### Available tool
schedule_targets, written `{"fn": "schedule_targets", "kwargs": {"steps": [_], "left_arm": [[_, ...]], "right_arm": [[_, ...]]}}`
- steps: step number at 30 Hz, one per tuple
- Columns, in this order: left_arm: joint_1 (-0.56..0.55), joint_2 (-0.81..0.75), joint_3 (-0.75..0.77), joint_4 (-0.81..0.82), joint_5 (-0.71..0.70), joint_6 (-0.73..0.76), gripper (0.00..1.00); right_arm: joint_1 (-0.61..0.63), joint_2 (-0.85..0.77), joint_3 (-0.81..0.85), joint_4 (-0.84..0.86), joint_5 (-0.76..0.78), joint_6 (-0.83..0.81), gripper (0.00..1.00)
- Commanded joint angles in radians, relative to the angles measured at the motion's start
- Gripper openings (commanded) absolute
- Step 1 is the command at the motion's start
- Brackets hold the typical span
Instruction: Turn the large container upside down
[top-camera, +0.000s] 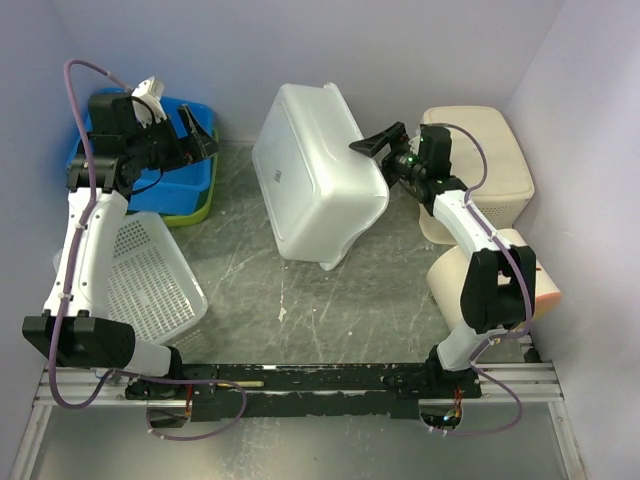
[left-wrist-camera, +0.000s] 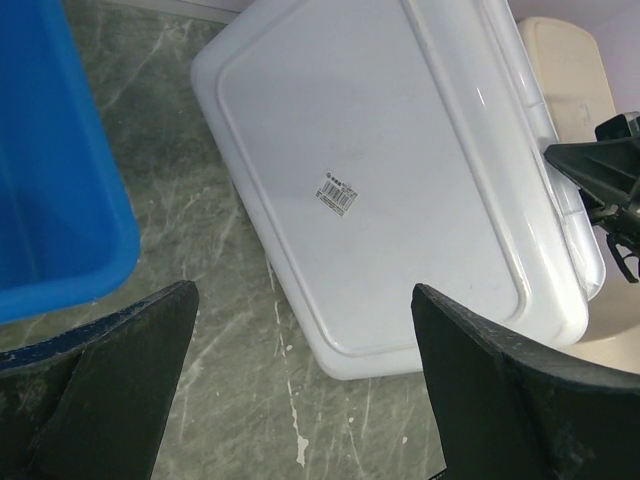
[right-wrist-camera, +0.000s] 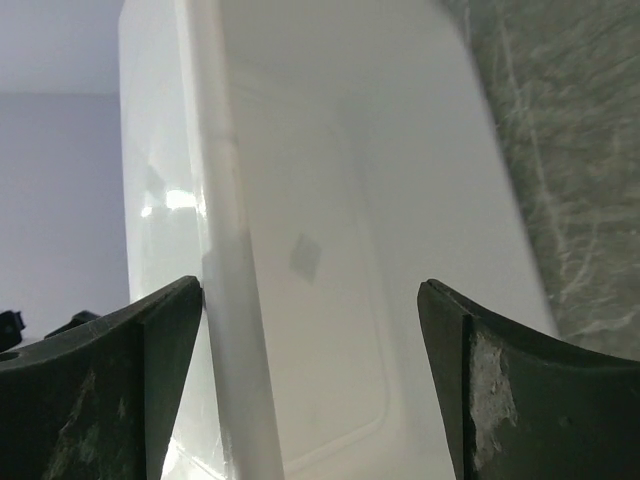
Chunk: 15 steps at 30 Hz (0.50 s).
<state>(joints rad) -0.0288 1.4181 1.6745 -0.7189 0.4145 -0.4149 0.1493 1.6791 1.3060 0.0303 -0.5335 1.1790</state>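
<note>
The large white translucent container (top-camera: 315, 170) stands tipped on its long side in the middle of the table, its bottom facing left and up and its opening facing right. Its bottom with a barcode label shows in the left wrist view (left-wrist-camera: 400, 180). My right gripper (top-camera: 378, 143) is open at the container's raised right rim. In the right wrist view (right-wrist-camera: 310, 295) the rim (right-wrist-camera: 225, 300) stands between the jaws, against the left finger, with the inside (right-wrist-camera: 350, 200) behind. My left gripper (top-camera: 195, 135) is open and empty above the blue bin, left of the container (left-wrist-camera: 305, 300).
A blue bin (top-camera: 190, 170) nested in a green one (top-camera: 195, 210) stands at the back left. A white perforated basket (top-camera: 150, 275) lies by the left arm. Two beige containers (top-camera: 490, 160) (top-camera: 525, 275) stand along the right wall. The blue bin (left-wrist-camera: 50, 180) fills the left of the left wrist view.
</note>
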Motion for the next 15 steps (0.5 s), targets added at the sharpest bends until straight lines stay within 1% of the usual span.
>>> {"fn": "schedule_targets", "kwargs": {"steps": [1, 6, 8, 12, 15], "left_arm": [[0.001, -0.002, -0.004, 0.051, 0.064, 0.013, 0.99], [-0.007, -0.006, -0.021, 0.056, 0.068, 0.014, 0.99], [-0.013, -0.004, -0.029, 0.057, 0.073, 0.014, 0.99], [-0.041, 0.001, -0.054, 0.082, 0.086, 0.008, 0.99], [-0.064, 0.021, -0.046, 0.087, 0.087, 0.011, 0.99]], "right_arm": [[0.0, -0.004, -0.06, -0.228, 0.131, -0.134, 0.87], [-0.002, -0.051, -0.061, -0.311, 0.21, -0.22, 0.87], [-0.002, -0.069, -0.053, -0.36, 0.268, -0.263, 0.87], [-0.002, -0.091, -0.024, -0.42, 0.332, -0.34, 0.88], [0.005, -0.108, 0.005, -0.473, 0.38, -0.388, 0.88]]}}
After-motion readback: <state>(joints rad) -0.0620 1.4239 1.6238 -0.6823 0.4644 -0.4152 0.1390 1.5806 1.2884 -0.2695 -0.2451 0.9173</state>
